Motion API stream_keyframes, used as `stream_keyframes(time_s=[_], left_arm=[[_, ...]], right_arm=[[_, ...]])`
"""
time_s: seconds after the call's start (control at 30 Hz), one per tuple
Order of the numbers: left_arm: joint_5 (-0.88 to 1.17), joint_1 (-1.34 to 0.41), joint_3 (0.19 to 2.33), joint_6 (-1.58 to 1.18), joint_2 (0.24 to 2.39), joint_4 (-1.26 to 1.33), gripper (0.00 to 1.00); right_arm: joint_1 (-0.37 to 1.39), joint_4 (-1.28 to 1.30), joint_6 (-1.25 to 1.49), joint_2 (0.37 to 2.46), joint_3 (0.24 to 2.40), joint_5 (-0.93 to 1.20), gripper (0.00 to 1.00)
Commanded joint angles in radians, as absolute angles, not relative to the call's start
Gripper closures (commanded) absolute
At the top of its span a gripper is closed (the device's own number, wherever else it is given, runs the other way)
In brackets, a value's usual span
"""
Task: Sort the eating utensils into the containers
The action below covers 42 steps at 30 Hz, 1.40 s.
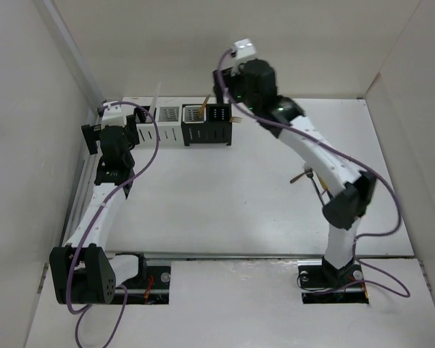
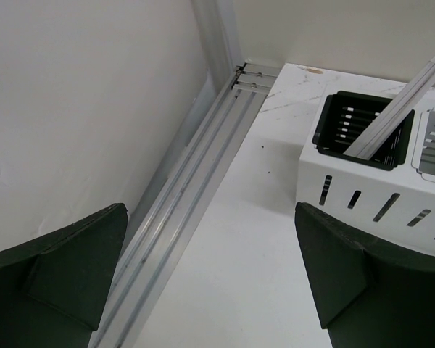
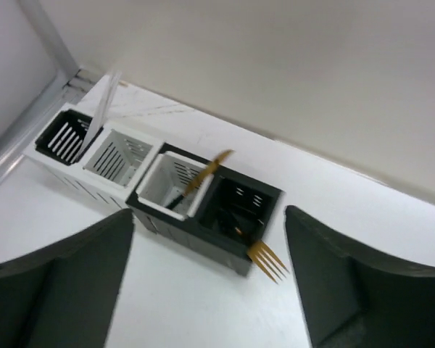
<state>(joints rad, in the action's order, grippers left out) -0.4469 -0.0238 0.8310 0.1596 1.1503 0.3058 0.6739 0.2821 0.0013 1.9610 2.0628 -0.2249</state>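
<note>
The containers stand in a row of four at the back of the table. A gold fork rests in the black end one, its tines poking out over the near corner. The container beside it holds a gold utensil with a dark handle. White sticks lean in the leftmost container. My right gripper hovers open above the black container, holding nothing. My left gripper is open and empty just left of the row. Another fork lies on the table by the right arm.
An aluminium rail runs along the left wall beside my left gripper. White walls close in the table at the back and on both sides. The second container shows no utensil in it.
</note>
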Motion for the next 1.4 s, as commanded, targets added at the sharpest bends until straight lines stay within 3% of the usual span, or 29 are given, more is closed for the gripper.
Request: stream_keyframes(time_s=[0.0,0.03,0.13,0.27,0.4,0.8,1.2,1.37], left_arm=[[-0.427,-0.02,0.844,0.14,1.123,0.337,0.0],[-0.426,-0.02,0.844,0.13,1.114,0.337,0.0],[-0.413,-0.02,0.824,0.121,1.114,0.337,0.0],[-0.403,-0.02,0.802,0.112,1.094,0.357,0.0],[-0.394,-0.02,0.784,0.112,1.063,0.357,0.0],[-0.403,-0.02,0.765,0.094,1.031,0.339,0.0],[-0.422,-0.02,0.776,0.112,1.051,0.359,0.0],[-0.422,-0.02,0.776,0.121,1.06,0.368,0.0]], right_arm=[[0.553,0.692,0.15,1.824,2.04,-0.308,0.16],[0.473,0.825,0.203,1.803,1.951,-0.299,0.31],[0.318,0.884,0.421,1.663,1.713,-0.241,0.53],[0.2,0.79,0.61,1.494,1.265,-0.095,0.43],[0.152,0.715,0.715,1.447,1.094,-0.06,0.37],[0.112,0.62,0.753,1.741,1.215,-0.066,0.37],[0.101,0.721,0.816,1.884,1.313,-0.267,0.4],[0.101,0.732,0.792,1.928,1.353,-0.288,0.49]])
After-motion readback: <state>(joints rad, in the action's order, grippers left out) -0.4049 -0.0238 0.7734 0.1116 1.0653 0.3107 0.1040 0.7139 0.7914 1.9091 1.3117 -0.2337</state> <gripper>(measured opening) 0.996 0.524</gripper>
